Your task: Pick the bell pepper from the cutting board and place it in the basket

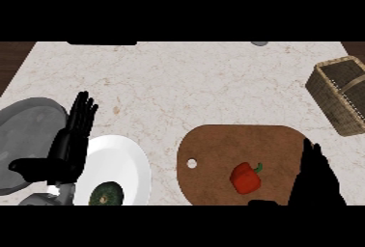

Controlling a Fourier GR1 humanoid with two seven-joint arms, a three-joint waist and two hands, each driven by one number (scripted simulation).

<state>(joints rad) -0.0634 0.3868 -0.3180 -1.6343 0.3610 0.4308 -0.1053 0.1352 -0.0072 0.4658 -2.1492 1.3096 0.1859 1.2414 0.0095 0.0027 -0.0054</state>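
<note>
Head view: glossy red bell pepper (pixel 246 179) lying on the rounded wooden cutting board (pixel 228 144), lower centre. Right hand (pixel 314 181) hovering just right of it, fingers straight, empty. Left hand (pixel 69 147) resting open, lower left. Woven basket (pixel 341 94) sitting upper right on marbled bench (pixel 185 82).

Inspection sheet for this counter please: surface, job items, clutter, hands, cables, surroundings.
Surface: pale marbled counter.
Job's things: red bell pepper on the brown wooden cutting board; woven wicker basket at far right.
Clutter: white plate with a dark green round vegetable; grey round dish beside it.
Hands: left hand open, resting at left; right hand open beside the pepper, apart.
Cables: nothing seen.
Surroundings: dark wood at the top corners.
</note>
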